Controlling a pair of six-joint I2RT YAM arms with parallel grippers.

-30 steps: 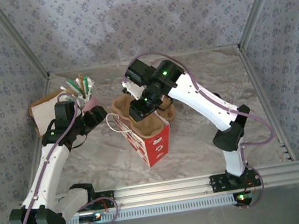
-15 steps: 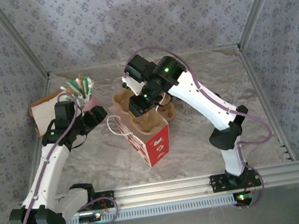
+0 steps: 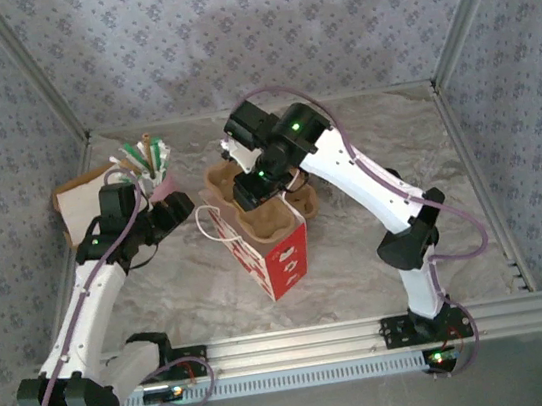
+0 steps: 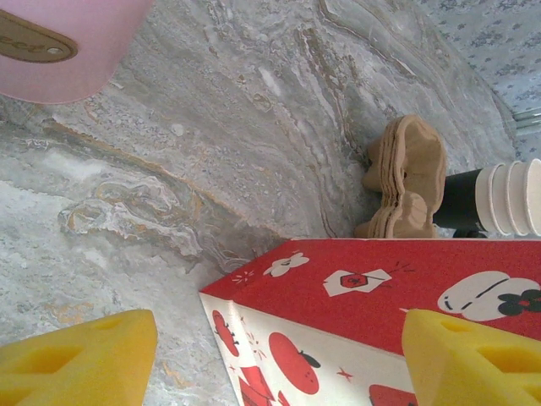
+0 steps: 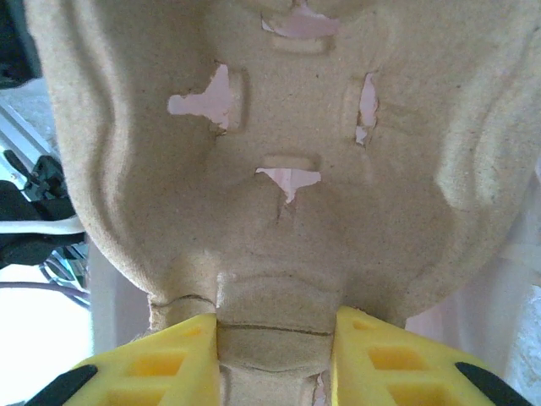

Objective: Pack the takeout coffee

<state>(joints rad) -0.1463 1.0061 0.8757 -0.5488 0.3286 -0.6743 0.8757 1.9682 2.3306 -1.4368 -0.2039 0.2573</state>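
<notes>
The right arm's (image 3: 352,169) elbow has swung slightly to the left over the past second, while the right gripper (image 3: 256,193) has hardly shifted above the red bag (image 3: 281,262). That gripper is clamped on the narrow middle bridge of a cardboard carrier (image 5: 279,169), which sits in the bag's open mouth. The left gripper (image 4: 270,355) hovers just beside the bag, its jaws spread wide and gripping nothing. The black cup (image 4: 458,201) is on the marbled worktop (image 3: 357,241) beyond the bag, just beside a stack of spare carriers (image 4: 410,173), with white cups (image 4: 507,196) touching it.
</notes>
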